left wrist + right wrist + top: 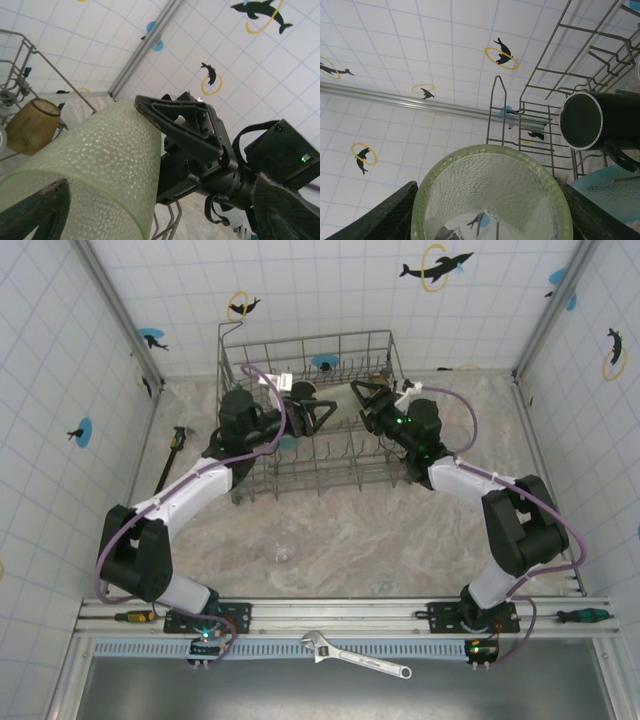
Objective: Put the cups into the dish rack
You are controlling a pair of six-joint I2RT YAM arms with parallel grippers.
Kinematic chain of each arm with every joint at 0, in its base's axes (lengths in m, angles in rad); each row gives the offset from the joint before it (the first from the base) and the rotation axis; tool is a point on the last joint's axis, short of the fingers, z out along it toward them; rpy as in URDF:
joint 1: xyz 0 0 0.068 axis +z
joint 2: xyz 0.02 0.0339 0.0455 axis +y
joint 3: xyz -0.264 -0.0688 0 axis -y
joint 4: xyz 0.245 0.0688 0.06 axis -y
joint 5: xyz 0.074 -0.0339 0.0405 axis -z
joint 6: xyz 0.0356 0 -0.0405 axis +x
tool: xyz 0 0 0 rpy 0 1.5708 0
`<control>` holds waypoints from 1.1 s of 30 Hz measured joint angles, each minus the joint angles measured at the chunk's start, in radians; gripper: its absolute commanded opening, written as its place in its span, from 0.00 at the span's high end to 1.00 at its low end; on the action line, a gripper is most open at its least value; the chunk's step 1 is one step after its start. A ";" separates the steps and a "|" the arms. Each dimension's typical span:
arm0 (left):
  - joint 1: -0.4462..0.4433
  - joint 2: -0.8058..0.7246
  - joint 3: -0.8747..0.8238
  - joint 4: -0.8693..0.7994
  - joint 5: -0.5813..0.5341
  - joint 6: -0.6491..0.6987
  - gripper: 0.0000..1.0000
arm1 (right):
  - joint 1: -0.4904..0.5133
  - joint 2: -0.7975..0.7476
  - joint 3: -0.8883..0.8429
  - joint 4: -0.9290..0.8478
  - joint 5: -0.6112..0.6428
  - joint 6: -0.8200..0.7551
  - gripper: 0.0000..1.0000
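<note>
Your large grey metal wire dish rack (pixel 305 337) already carries part of the load: a black handled mug (pixel 610 120), a pale teal cup (pixel 605 187) just beside it, and an amber-brown translucent tumbler (pixel 32 127). Your right gripper (pixel 358 400) is clamped on a pale green pebbled cup (pixel 492 195), held above the rack and not yet set down. Your left gripper (pixel 325 412) is spread wide at that cup's rim, gripping nothing. What looks left is to seat this cup, then fetch the small clear glass (pixel 285 553) on the table, well apart from the rack.
</note>
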 measured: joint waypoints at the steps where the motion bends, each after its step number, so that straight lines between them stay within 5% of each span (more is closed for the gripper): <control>1: 0.003 -0.012 0.000 -0.017 -0.010 0.006 0.03 | 0.000 0.000 0.000 -0.005 0.000 -0.008 0.68; 15: 0.121 -0.198 0.010 -0.271 -0.365 0.195 0.03 | 0.006 -0.003 0.101 -0.200 0.073 -0.250 0.68; 21: 0.237 -0.215 -0.023 -0.324 -0.475 0.222 0.03 | 0.041 -0.005 0.150 -0.304 0.157 -0.399 0.68; 33: 0.278 -0.267 -0.077 -0.400 -0.632 0.286 0.03 | 0.121 0.019 0.328 -0.509 0.340 -0.718 0.68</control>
